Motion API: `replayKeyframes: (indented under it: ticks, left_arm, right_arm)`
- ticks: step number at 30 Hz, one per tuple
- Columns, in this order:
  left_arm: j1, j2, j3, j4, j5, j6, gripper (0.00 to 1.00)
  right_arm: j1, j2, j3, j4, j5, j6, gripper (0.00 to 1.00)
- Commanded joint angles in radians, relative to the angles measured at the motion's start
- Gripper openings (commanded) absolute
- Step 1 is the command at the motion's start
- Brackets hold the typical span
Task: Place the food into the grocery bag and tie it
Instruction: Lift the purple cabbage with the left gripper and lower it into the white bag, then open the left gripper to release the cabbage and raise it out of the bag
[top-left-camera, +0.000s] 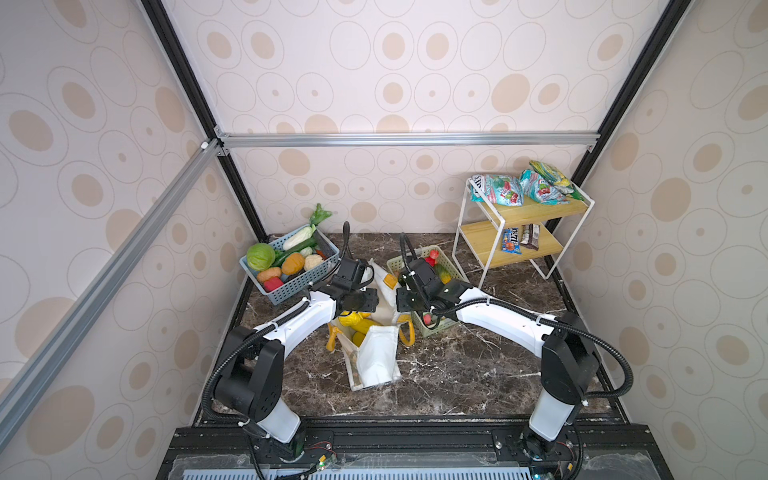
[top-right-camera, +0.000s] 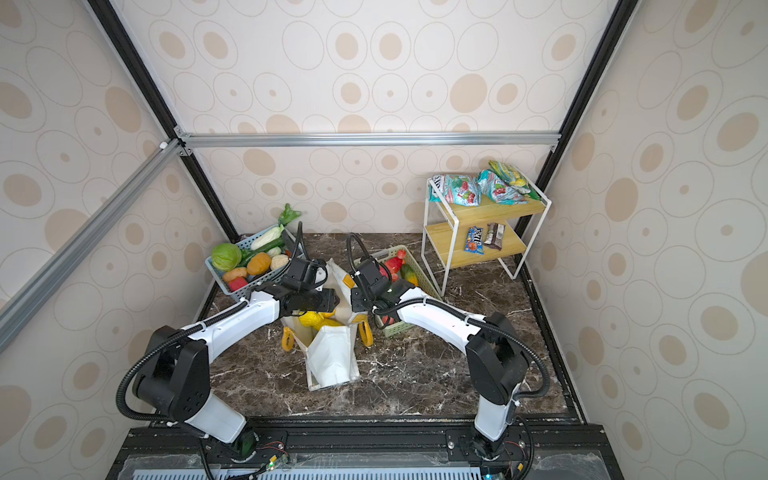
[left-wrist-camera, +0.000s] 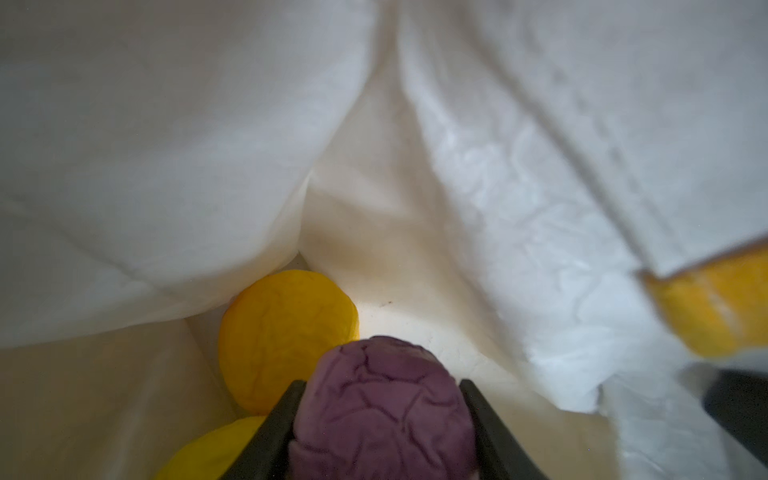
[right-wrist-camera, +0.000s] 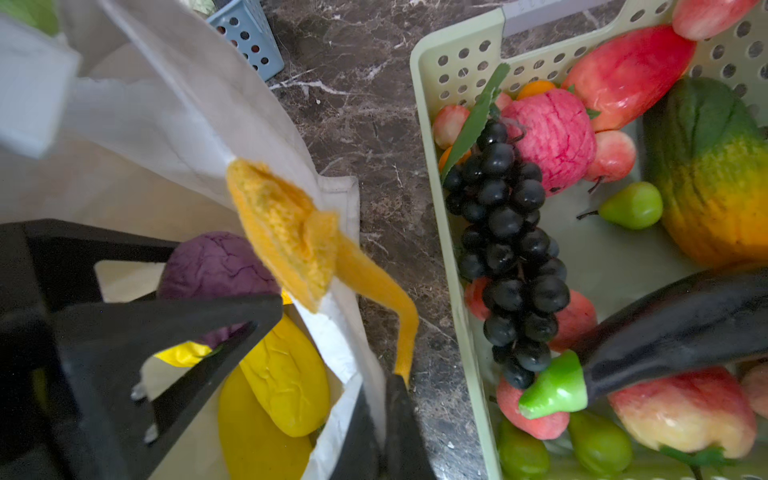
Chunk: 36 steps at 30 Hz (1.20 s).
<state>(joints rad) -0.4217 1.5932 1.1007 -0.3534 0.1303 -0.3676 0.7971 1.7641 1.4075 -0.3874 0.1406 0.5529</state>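
Overhead, silver and black frame bars (top-left-camera: 407, 139) brace a booth papered in cream wallpaper (top-left-camera: 415, 62) with beige ovals, closing in a dark brown marble table (top-left-camera: 457, 374) veined in white. At the table's left rear corner, a blue basket (top-left-camera: 303, 282) holds a cabbage (top-left-camera: 260, 256), a radish (top-left-camera: 297, 237) and other toy vegetables.

Just beside it, the left gripper (left-wrist-camera: 382, 383) reaches down into the mouth of the bag (top-left-camera: 374, 357), its fingers (left-wrist-camera: 278, 424) clamped on either side of a purple onion (right-wrist-camera: 212, 266). The onion hangs inside the bag, above yellow fruits (left-wrist-camera: 286, 332) lying on its floor. The cream-white bag stands mid-table between the two arms, open at the top, with one side panel slumped toward the front edge.

At its right rim, the right gripper (right-wrist-camera: 388, 378) has its fingers pressed together on a yellow handle (right-wrist-camera: 405, 332); the strap runs from its stitched patch on the bag wall down into the fingertips.

Just right of the bag, with a strip of marble between them, a pale green basket (right-wrist-camera: 461, 54) carries black grapes (right-wrist-camera: 507, 249), red and pink fruits, a pear (right-wrist-camera: 633, 205) and an eggplant (right-wrist-camera: 685, 316). At the right rear, a white-framed shelf (top-left-camera: 536, 210) with two wooden boards bears snack packets (top-left-camera: 498, 191) on top and candy bars (top-left-camera: 521, 239) below.
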Motion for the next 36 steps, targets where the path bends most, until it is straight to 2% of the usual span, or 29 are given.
replayKeyframes:
  ticks: [1, 7, 12, 16, 26, 31, 36]
  left_arm:
    - [-0.001, 0.045, 0.033, -0.005, -0.092, -0.026, 0.54]
    - [-0.001, 0.074, -0.011, 0.115, -0.179, -0.091, 0.58]
    - [-0.001, 0.057, -0.093, 0.282, -0.195, -0.123, 0.66]
    - [0.000, 0.051, -0.123, 0.353, -0.208, -0.140, 0.73]
    - [-0.001, -0.018, -0.123, 0.381, -0.168, -0.148, 0.86]
    - [-0.002, -0.059, -0.060, 0.312, -0.154, -0.166, 0.86]
    - [0.006, -0.059, 0.065, 0.180, -0.166, -0.159, 0.87]
  right_arm:
    - [0.003, -0.028, -0.015, -0.011, 0.020, 0.005, 0.05]
    - [0.003, -0.030, -0.013, -0.010, 0.011, 0.006, 0.05]
    - [0.004, -0.034, -0.013, -0.009, 0.012, 0.001, 0.05]
    - [0.003, -0.030, -0.009, -0.008, 0.010, 0.001, 0.05]
    - [0.003, -0.019, 0.003, -0.008, 0.011, -0.006, 0.05]
    - [0.003, -0.011, 0.016, -0.014, -0.002, -0.007, 0.05]
    - [0.003, -0.005, 0.020, -0.018, -0.007, -0.011, 0.05]
